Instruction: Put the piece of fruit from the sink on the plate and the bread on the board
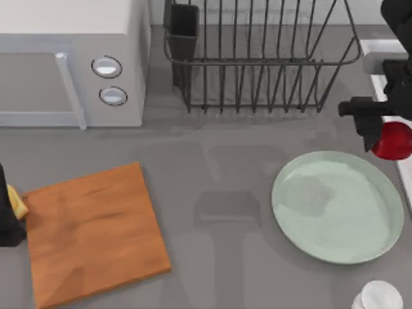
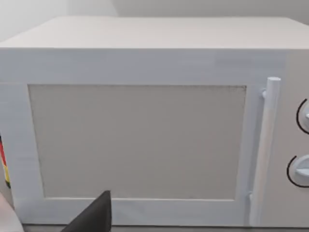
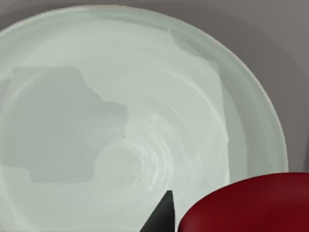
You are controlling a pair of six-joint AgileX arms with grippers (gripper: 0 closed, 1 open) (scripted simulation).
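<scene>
My right jaws [image 1: 386, 138] hold the piece of fruit [image 1: 393, 140] beside the plate [image 1: 338, 206]; my left jaws [image 1: 9, 209] hold the bread [image 1: 17, 205] at the board [image 1: 93, 232] edge; neither is placed.

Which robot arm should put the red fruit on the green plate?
The right arm. Its gripper already holds the piece of fruit by the plate's right rim. The left gripper is far off by the board, holding the bread.

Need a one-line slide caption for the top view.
Right end effector carries the red fruit toward the mint plate; left end effector holds bread beside the board.
</scene>
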